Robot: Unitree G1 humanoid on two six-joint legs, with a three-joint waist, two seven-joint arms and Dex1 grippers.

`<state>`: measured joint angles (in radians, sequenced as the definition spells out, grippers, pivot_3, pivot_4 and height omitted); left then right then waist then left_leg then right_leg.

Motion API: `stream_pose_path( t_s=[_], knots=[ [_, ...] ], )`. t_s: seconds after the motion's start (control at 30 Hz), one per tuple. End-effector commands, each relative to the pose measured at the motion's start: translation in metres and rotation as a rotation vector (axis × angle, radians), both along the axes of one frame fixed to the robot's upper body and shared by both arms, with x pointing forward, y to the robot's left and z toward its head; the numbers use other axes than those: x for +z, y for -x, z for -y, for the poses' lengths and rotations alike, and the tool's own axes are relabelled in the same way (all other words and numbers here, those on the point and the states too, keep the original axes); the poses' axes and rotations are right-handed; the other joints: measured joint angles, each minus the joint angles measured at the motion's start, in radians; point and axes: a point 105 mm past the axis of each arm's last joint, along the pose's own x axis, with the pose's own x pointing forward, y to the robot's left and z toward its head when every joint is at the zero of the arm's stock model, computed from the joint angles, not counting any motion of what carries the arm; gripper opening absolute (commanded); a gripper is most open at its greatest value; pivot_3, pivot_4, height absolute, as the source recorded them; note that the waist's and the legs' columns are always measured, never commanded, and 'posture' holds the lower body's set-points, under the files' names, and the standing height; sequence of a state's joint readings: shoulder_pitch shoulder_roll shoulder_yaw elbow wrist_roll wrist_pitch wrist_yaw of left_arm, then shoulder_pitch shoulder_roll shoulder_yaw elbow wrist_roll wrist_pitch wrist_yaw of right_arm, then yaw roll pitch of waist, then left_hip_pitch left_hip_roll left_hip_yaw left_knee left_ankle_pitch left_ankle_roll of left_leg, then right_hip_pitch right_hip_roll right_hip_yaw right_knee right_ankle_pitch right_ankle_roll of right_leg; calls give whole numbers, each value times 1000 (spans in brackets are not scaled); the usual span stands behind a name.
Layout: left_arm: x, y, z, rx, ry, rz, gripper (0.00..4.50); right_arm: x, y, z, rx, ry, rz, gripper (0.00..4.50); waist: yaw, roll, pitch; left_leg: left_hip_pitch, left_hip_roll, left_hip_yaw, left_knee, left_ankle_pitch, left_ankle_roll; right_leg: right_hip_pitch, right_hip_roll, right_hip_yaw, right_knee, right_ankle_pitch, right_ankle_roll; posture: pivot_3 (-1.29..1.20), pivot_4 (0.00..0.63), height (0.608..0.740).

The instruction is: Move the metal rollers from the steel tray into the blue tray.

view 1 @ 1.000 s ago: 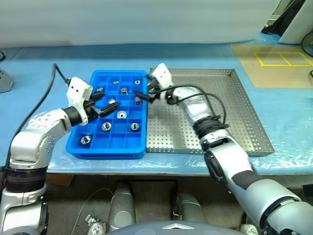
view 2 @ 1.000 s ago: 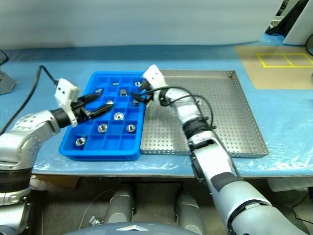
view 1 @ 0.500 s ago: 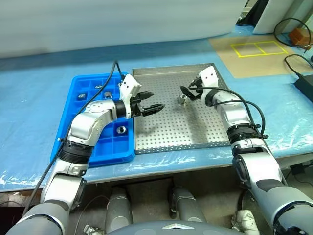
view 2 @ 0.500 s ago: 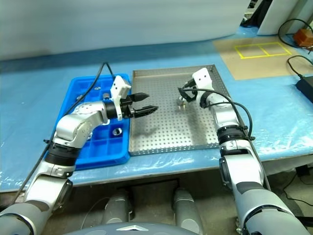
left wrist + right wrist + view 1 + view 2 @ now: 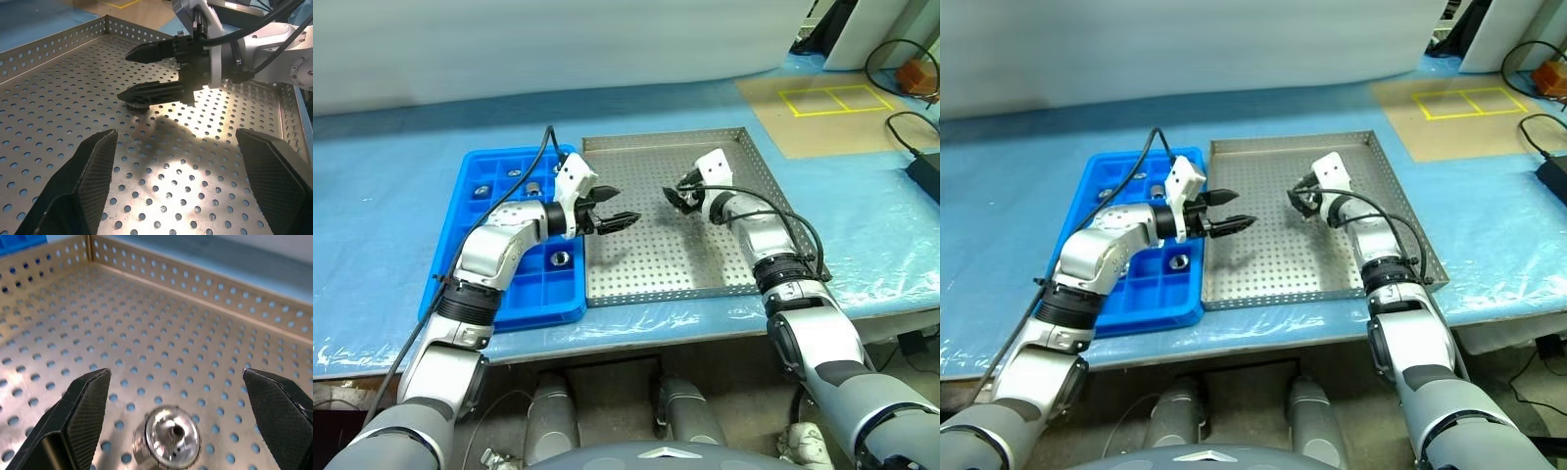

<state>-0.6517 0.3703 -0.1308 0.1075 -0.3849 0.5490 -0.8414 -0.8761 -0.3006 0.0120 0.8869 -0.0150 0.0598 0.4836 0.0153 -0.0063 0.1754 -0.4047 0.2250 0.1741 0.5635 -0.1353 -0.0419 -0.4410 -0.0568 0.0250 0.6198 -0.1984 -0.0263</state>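
While the left gripper [image 5: 619,208] hung unclenched, the right gripper [image 5: 674,196] straddled, jaws spread, a metal roller [image 5: 169,436] on the steel tray [image 5: 705,264].

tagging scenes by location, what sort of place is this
Probably a workshop or robot test lab: a bench under blue plastic sheeting, a perforated steel tray beside a blue tray of small compartments, and yellow tape squares on the bench.

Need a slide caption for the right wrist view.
Open right claw straddling a metal roller on the steel tray.
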Motion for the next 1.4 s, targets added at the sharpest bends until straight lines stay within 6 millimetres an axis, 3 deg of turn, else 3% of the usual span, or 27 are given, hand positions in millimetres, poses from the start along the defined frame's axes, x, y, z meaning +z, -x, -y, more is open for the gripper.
stream_pose_path(
  t_s=[0.03, 0.27, 0.37, 0.57, 0.7, 0.8, 0.9, 1.03, 1.3, 1.4],
  knots=[
    [10, 1, -5, 17, 7, 52, 4065, 4, -2, 2, -6, 17, 29, 4492, 0, 0, 0, 0, 0, 0, 0, 0, 0, 0, 0, 0, 0, 0, 0, -167, 150, 740],
    [8, 3, -10, 33, 4, 50, 4065, -15, 1, -3, 16, 64, -20, 4492, 0, 0, 0, 0, 0, 0, 0, 0, 0, 0, 0, 0, 0, 0, 0, -147, 150, 740],
    [7, 4, -11, 37, 2, 48, 4065, -15, 1, -8, 25, 66, -11, 3887, 0, 0, 0, 1, 0, 0, 0, 0, 0, 0, 0, 0, 0, 0, 0, -144, 150, 740],
    [8, 4, -11, 41, -1, 49, 4065, -19, 1, -10, 25, 90, -20, 1804, 1, 0, 0, 0, 0, 0, 0, 0, 0, 0, 0, 0, 0, 0, 0, -141, 150, 740],
    [8, 5, -12, 41, -4, 47, 4065, -21, 0, -6, 4, 127, -19, 1730, 1, 0, 0, 1, 0, 0, 0, 0, 0, 0, 0, 0, 0, 0, 0, -141, 150, 740],
    [9, 6, -16, 42, -8, 47, 4065, -13, 1, -14, 48, 120, 8, 1730, 1, 0, 0, 1, 0, 0, 0, 0, 0, 0, 0, 0, 0, 0, 0, -139, 150, 740],
    [14, 6, -27, 58, -19, 63, 4065, 5, 4, -34, 147, 92, 43, 1730, -1, 0, 0, 1, 0, 0, -1, 0, 0, 0, 0, 0, 0, 0, 0, -123, 150, 740],
    [30, 0, -49, 123, -29, 112, 4065, 34, 17, -75, 347, 106, 117, 1730, -1, 1, 1, 0, 1, 0, -3, 0, -1, -2, 1, 0, 0, 0, 0, -84, 150, 740],
    [42, 5, -93, 244, -93, 145, 4065, 71, 73, -156, 792, 29, 145, 1730, 16, 1, 1, -1, 1, 0, -6, 0, 0, -2, 1, -1, -3, 0, 0, 11, 150, 740],
    [37, 21, -107, 285, -121, 122, 4065, 77, 96, -184, 948, -54, 82, 1730, 28, 1, 2, 0, 1, 0, -8, 0, -1, -2, 1, -1, -4, 0, 0, 133, 150, 740]
  ],
)
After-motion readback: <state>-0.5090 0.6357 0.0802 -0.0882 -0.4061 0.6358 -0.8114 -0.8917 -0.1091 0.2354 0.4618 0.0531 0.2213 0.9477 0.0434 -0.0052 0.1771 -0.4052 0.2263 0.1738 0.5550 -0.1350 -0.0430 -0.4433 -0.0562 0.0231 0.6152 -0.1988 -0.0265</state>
